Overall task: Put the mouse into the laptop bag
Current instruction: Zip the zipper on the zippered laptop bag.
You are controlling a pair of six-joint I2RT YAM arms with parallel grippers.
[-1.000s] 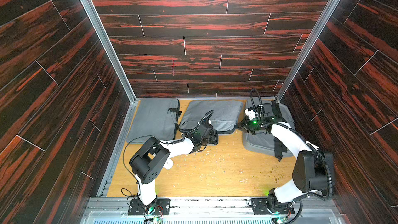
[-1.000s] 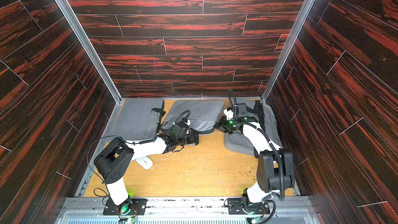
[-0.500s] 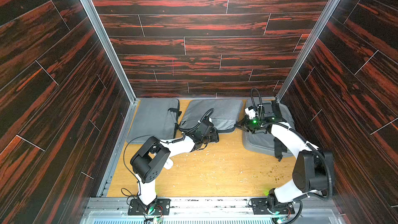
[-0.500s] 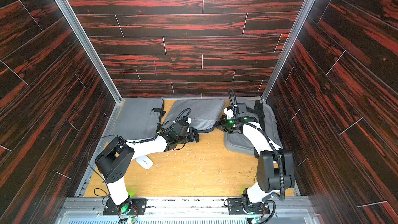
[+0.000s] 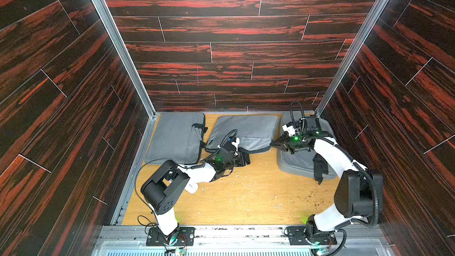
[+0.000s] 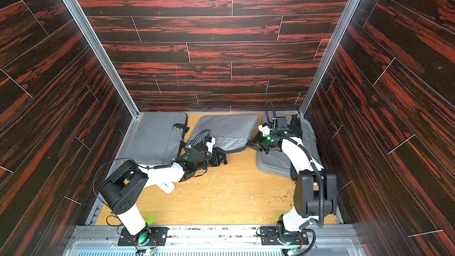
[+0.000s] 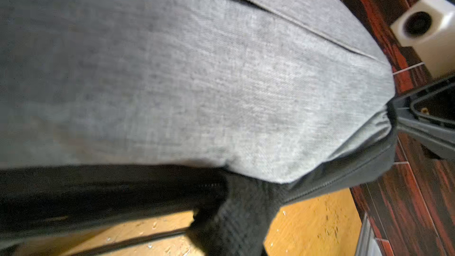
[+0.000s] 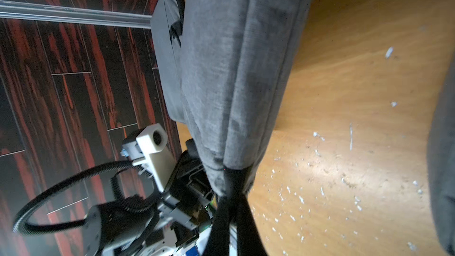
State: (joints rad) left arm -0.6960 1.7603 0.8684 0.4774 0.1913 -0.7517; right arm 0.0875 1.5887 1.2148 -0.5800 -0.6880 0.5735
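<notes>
A: Call the far wall (image 5: 221, 45) twelve. Where did the mouse (image 5: 192, 188) lie?

B: Around eight o'clock on the table (image 5: 246, 203), a small white thing, flat on the wood and partly under the left forearm (image 5: 199, 173). I took it for the mouse, though the arm hid some of it. Neither gripper touched it, and it lay well apart from the bag (image 5: 248, 129). Pale crumbs (image 5: 246, 188) were scattered past it.

A: And the left gripper (image 5: 245, 159)?

B: Just beyond the table's middle, at the bag's near edge. Its jaws were pressed together. In its wrist view a black strap (image 7: 234, 217) on that edge ran in where the jaws sat, so it seemed to have hold of that; the fingers themselves I couldn't see.

A: The bag itself?

B: Grey, lying at twelve, dark edge facing six.

A: The right gripper (image 5: 272, 144)?

B: About one o'clock, clamped tight on the black tab (image 8: 232, 178) at the bag's near corner on that side. Its wrist view showed both fingers (image 8: 218, 230) pinching the tab.

A: Behind all that?

B: A second bag (image 5: 174, 136) at ten, a third bag (image 5: 298, 166) at two with the right arm (image 5: 330, 151) over it, then the dark wall.
</notes>
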